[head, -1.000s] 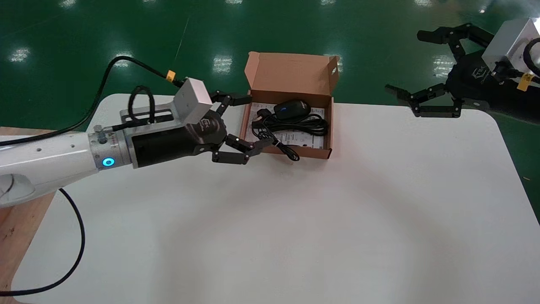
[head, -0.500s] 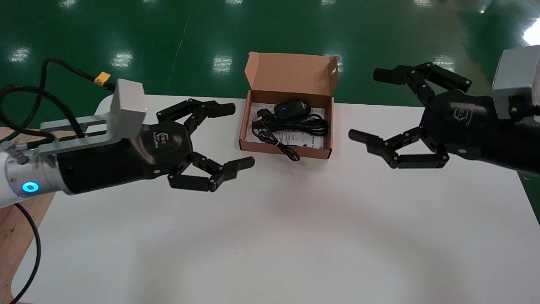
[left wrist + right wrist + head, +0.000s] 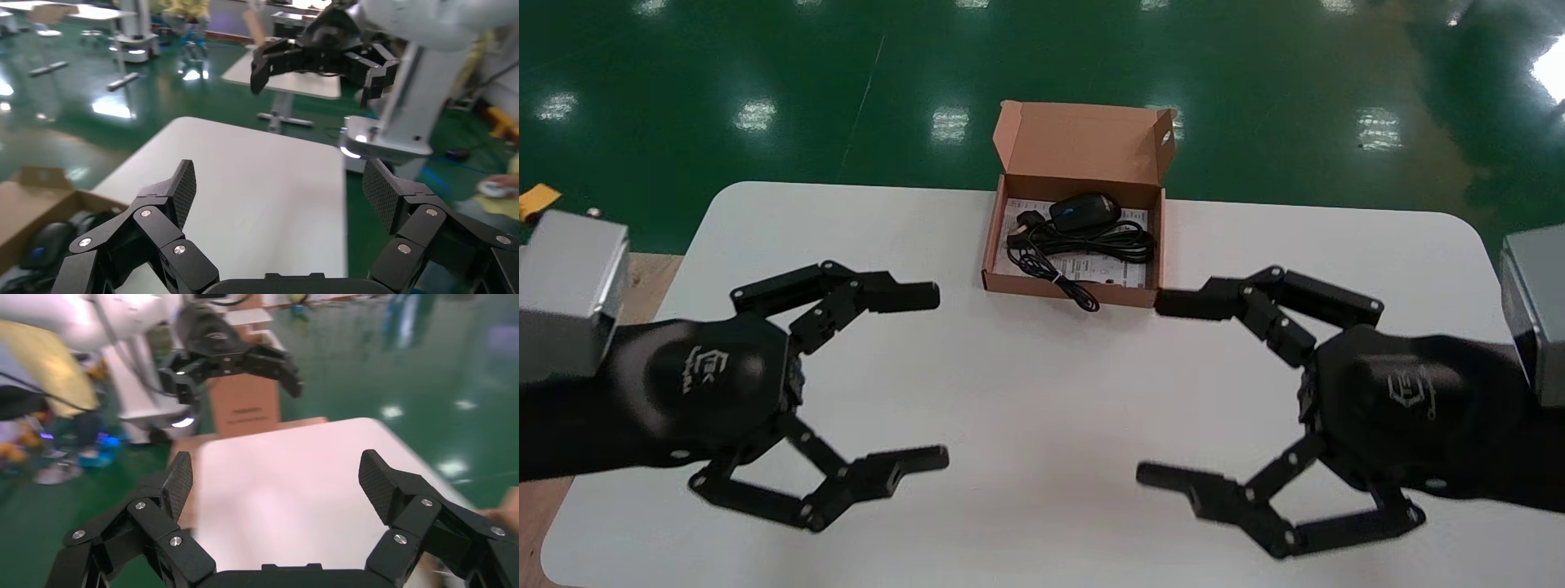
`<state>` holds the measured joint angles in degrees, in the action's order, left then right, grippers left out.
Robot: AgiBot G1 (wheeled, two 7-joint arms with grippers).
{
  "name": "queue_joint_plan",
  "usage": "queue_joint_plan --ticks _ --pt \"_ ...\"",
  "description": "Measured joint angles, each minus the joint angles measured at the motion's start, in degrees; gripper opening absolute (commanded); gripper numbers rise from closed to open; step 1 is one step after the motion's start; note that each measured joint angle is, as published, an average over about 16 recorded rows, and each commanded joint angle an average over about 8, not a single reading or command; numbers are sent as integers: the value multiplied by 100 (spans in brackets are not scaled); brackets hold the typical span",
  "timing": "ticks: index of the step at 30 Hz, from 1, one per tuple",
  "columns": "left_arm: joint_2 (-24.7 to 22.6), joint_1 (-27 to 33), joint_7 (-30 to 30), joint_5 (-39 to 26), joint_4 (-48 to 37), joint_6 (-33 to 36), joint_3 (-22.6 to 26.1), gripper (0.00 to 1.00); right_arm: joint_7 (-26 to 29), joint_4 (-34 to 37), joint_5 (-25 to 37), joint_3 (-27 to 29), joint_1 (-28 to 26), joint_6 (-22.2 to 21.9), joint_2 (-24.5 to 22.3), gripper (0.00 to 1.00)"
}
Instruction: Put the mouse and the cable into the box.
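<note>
A brown cardboard box (image 3: 1001, 245) sits at the table's far edge with its lid standing up. Inside lie a black mouse (image 3: 1084, 210) and a coiled black cable (image 3: 1083, 243); a loop of the cable hangs over the front wall. The mouse (image 3: 46, 240) also shows at the edge of the left wrist view. My left gripper (image 3: 932, 376) hovers open over the near left of the table, empty. My right gripper (image 3: 1164, 390) hovers open over the near right, empty. Both are well above the table.
The white table (image 3: 1042, 384) lies between the two grippers. Green floor (image 3: 764, 73) runs beyond its far edge. A wooden surface (image 3: 641, 273) borders the table on the left. Each wrist view shows the other arm's gripper (image 3: 321, 58) (image 3: 232, 361) farther off.
Both arms have moved toward the near side of the table. The left gripper left the box's side; the right came in from the far right. Both stayed open.
</note>
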<state>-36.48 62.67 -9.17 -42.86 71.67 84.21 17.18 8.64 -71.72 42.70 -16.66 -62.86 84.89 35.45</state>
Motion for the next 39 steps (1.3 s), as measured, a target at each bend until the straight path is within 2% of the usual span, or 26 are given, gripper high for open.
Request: queue_joint_plan --ticks 8,39 --pt "227 -175 -205 164 300 234 -182 100 313 -352 -132 89 229 121 -58 100" --pt "146 -111 -152 102 187 145 -116 100 223 -204 -92 69 145 85 -47 100"
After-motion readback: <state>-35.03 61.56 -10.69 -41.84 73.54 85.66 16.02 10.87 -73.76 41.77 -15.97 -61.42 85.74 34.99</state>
